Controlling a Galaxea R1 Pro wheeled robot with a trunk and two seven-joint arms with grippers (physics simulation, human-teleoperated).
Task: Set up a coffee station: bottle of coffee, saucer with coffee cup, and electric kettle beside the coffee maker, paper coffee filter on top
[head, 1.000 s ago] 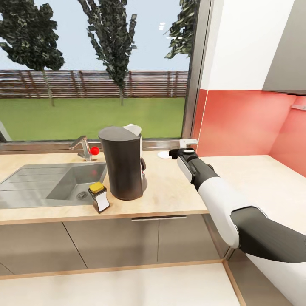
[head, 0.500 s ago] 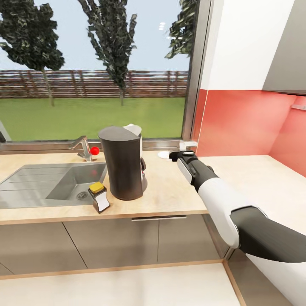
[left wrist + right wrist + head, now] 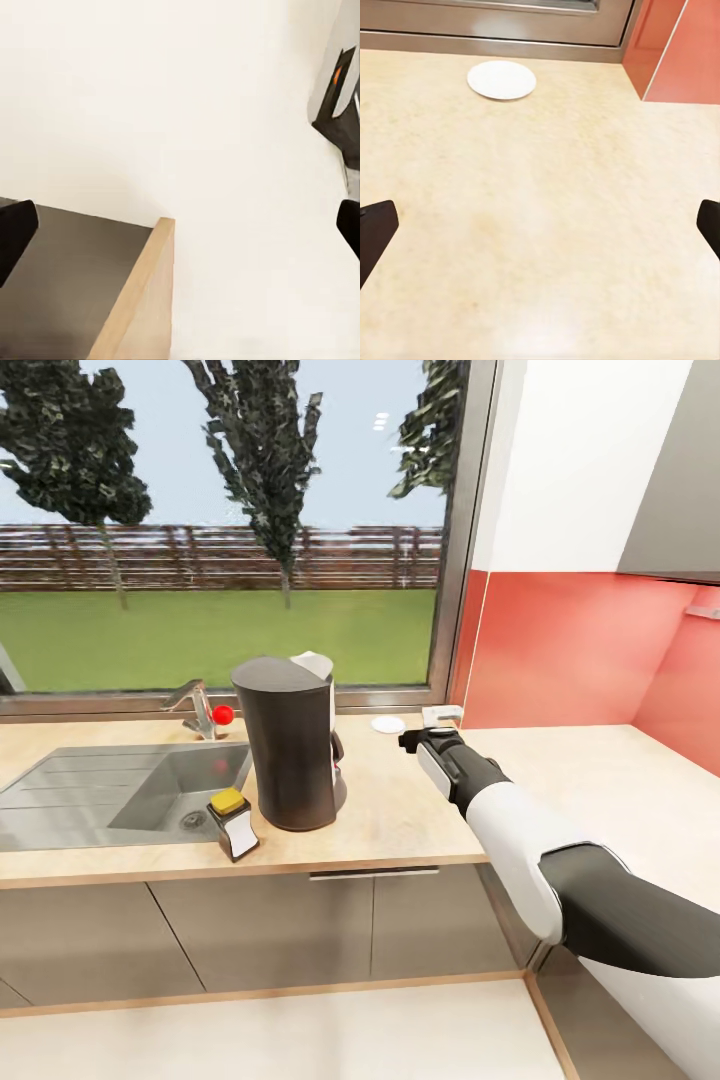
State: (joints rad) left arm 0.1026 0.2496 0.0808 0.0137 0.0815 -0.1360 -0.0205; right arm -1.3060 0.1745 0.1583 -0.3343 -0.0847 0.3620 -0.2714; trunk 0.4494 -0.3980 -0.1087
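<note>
The dark grey coffee maker [image 3: 290, 755] stands on the kitchen countertop [image 3: 400, 820] beside the sink, with the white paper coffee filter [image 3: 312, 662] on its top. The bottle of coffee [image 3: 232, 823], with its yellow lid and white label, leans at the sink's edge just left of the machine. The saucer [image 3: 388, 725] lies bare near the window sill, with nothing on it. My right gripper [image 3: 424, 730] hovers open just right of and nearer than the saucer [image 3: 502, 79]; nothing is between its fingers [image 3: 375, 232]. My left gripper [image 3: 180, 232] is open over pale floor. Cup, kettle and shelf are out of view.
A steel sink [image 3: 120, 785] and a tap [image 3: 195, 705] with a red knob [image 3: 222, 714] lie left of the coffee maker. A window frame [image 3: 455, 560] and red backsplash [image 3: 570, 650] stand behind. The counter runs on to the right into a corner.
My right gripper has drawn back from the window sill toward me, uncovering the saucer it partly hid. Everything on the counter has stayed put.
</note>
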